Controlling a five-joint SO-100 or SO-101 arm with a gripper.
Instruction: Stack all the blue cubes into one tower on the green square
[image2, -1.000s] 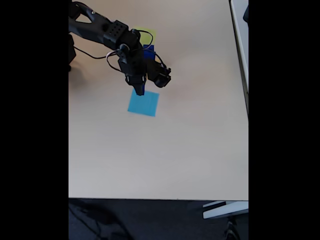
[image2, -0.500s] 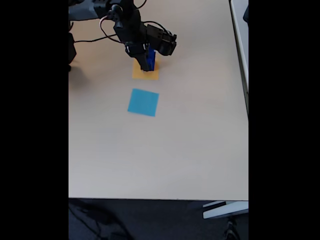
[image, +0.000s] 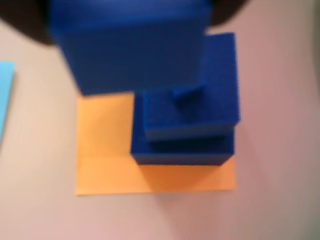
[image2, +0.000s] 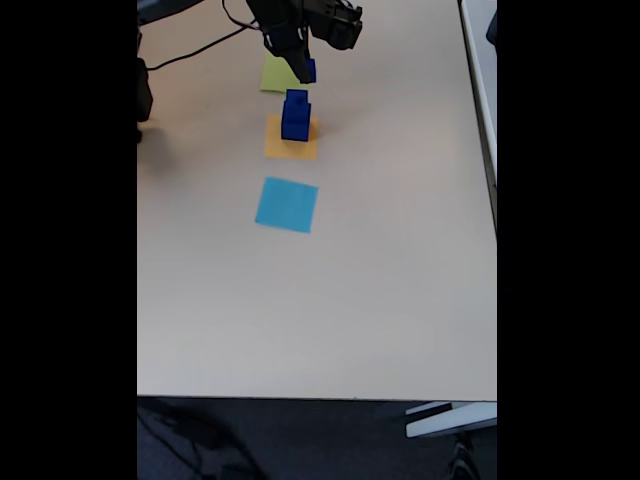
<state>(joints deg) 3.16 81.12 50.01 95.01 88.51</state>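
Note:
A tower of blue cubes (image2: 295, 115) stands on the orange square (image2: 290, 145), not on the green square (image2: 273, 74) just behind it. In the wrist view the stack (image: 185, 142) narrows to a tiny cube (image: 187, 94) on top, over the orange square (image: 105, 155). My gripper (image2: 302, 66) hangs at the top of the fixed view, over the green square's right edge, shut on a blue cube (image2: 309, 71). That held cube (image: 130, 45) looms large and blurred at the top of the wrist view.
A light-blue paper square (image2: 287, 204) lies in front of the orange one and shows at the wrist view's left edge (image: 5, 95). The beige table (image2: 330, 320) ends at the front and right. The arm's base (image2: 145, 95) stands at the back left.
The gripper went from the light-blue square's far edge to the tower on the orange square, then rose back toward the green square with a blue cube.

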